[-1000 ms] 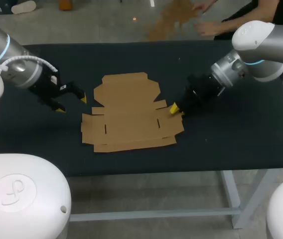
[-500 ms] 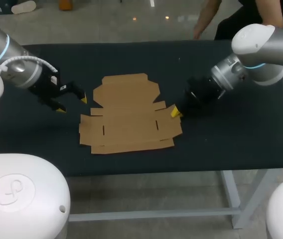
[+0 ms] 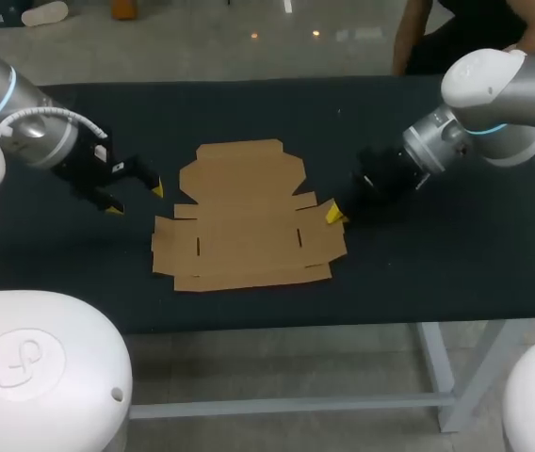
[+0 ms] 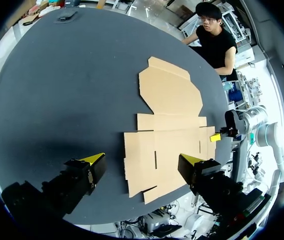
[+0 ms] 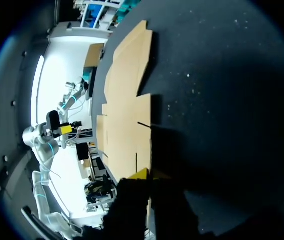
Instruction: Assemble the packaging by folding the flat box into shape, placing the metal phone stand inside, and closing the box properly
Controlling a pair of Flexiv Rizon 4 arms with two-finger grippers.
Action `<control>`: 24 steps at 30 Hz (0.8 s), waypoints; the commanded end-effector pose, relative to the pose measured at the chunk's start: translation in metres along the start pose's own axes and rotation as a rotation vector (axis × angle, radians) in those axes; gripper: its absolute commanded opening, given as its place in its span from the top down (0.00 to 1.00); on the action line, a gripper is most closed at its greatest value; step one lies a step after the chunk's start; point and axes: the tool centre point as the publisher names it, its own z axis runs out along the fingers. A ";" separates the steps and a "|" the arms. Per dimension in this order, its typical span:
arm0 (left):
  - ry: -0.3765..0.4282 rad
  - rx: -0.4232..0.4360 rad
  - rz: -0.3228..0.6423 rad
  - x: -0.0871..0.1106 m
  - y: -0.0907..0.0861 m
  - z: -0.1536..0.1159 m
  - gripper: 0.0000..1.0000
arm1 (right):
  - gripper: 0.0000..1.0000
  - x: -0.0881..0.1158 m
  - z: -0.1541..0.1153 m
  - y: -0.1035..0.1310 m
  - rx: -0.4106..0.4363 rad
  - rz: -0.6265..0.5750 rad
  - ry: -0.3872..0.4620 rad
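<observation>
- The left end effector (image 3: 136, 199) sits low over the black tabletop (image 3: 437, 268), just beside the left edge of the box and apart from it. Its jaws are spread wide and hold nothing.
- The flat box (image 3: 249, 221) lies unfolded in the middle of the tabletop, between the two arms. Every panel and flap is down, and the rounded lid panel points toward the far edge.
- It looks like thin brown card, probably very light. It is likely stiff across each panel, bends easily along the creases, and may skid on the tabletop when pushed.
- The best hold is probably a free side flap near its outer edge, with the other arm pinning the base panel so the sheet folds rather than slides.
- The right end effector (image 3: 333, 215) is at the box's right side flap, one yellow tip at the flap's edge. I cannot tell whether it is pinching the card or only resting against it.
</observation>
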 end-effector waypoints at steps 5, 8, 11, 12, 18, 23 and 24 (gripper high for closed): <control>-0.005 0.003 -0.003 0.000 0.001 -0.001 0.00 | 0.19 -0.001 -0.005 -0.002 -0.007 0.010 0.009; -0.007 0.003 0.000 0.002 -0.002 -0.003 0.00 | 0.00 0.003 -0.015 -0.006 -0.032 0.013 -0.012; -0.008 0.007 0.009 0.004 -0.006 -0.005 0.00 | 0.00 0.008 -0.030 -0.006 -0.056 0.018 -0.049; -0.009 0.008 0.013 0.005 -0.007 -0.006 0.00 | 0.00 0.010 -0.036 -0.006 -0.065 0.021 -0.066; -0.025 -0.004 0.040 0.008 -0.019 -0.006 0.00 | 0.27 0.022 -0.069 0.001 -0.126 -0.007 -0.153; -0.017 -0.015 0.052 0.004 -0.031 -0.009 0.00 | 0.52 0.033 -0.095 0.011 -0.166 -0.056 -0.210; -0.013 -0.020 0.057 0.002 -0.034 -0.009 0.00 | 0.56 0.036 -0.100 0.015 -0.173 -0.072 -0.223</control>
